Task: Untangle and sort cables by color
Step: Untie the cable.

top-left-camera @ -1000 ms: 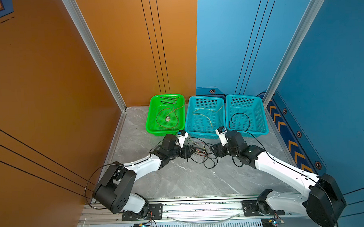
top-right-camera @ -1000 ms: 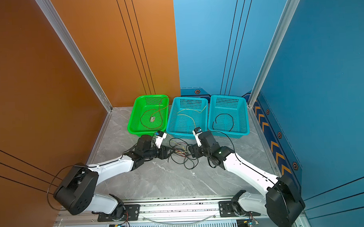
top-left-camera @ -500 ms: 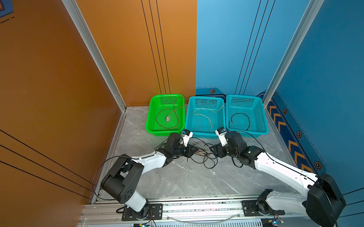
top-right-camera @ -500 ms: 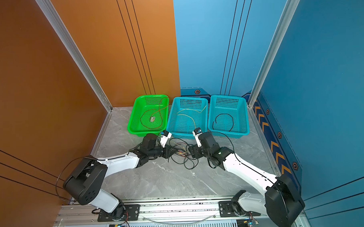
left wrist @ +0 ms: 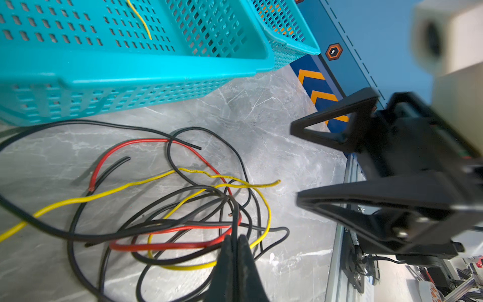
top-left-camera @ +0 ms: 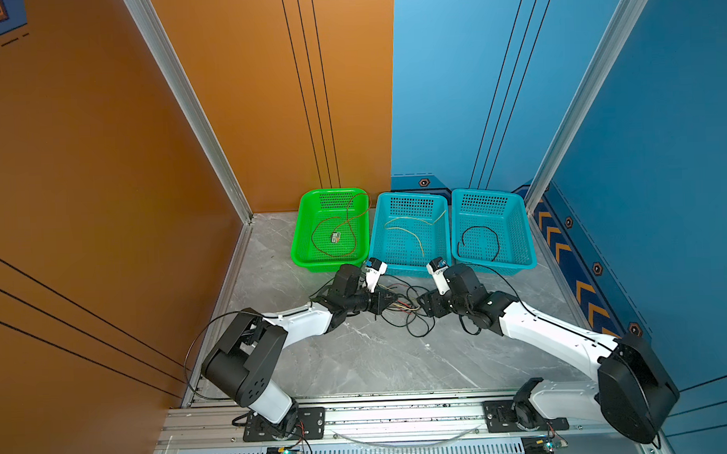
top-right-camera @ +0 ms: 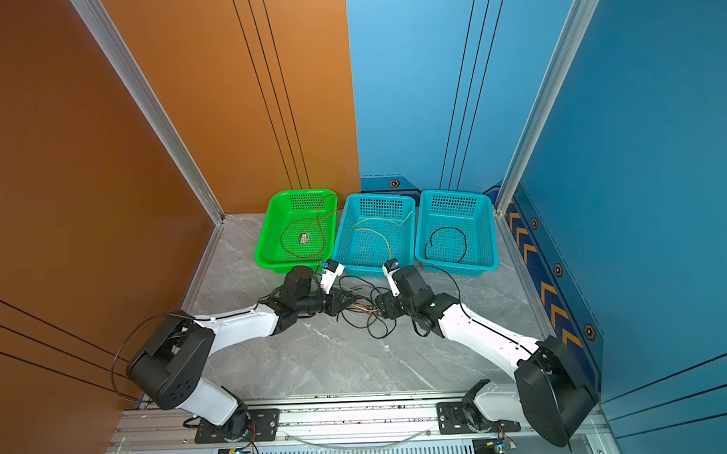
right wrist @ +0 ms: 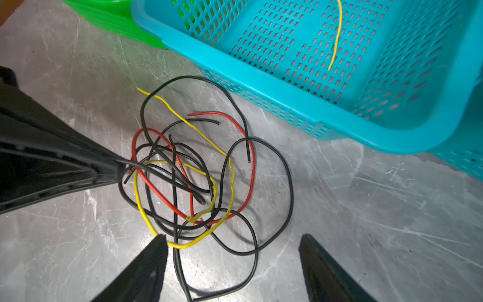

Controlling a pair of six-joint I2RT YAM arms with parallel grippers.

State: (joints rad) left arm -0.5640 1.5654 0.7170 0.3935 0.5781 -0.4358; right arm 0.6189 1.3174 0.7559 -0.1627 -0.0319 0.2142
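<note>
Roughly one round of sorting is done, most of it is left. Sorted so far, in both top views:
- One red cable (top-left-camera: 313, 240) is looped in the green basket (top-left-camera: 298, 255) (a bend rides up at the far corner rim).
- One yellow cable (right wrist: 336, 36) lies in the middle teal basket (right wrist: 287, 96).
- One black cable (top-left-camera: 478, 227) is curled in the right teal basket (top-left-camera: 529, 247).

Each colour has its bin, so the scheme looks set.

Left to do: the tangle (right wrist: 198, 188) of red, yellow and black strands. It sits on the grey marbled tabletop (top-left-camera: 358, 361), just in front of the middle teal basket and between the two arms. There are several strands, looped through each other. The exact count can't be read, but black looks like the majority.

The left gripper (left wrist: 233, 241) is low at the near edge of the tangle with its jaws pressed together. It appears to pinch a black strand (left wrist: 236, 222) that runs into the tips. A red loop passes right against the tips, and I can't tell whether it is caught too.

The right gripper (right wrist: 232, 236) is on the opposite side of the pile with its fingers spread wide. It holds nothing, and a black loop and a yellow bend lie in the gap between its fingers.

My judgement is that this is an early pull-out step, with the left gripper gripping one strand. The strand is not yet free, and the knots in the middle could drag the whole pile along with it.
</note>
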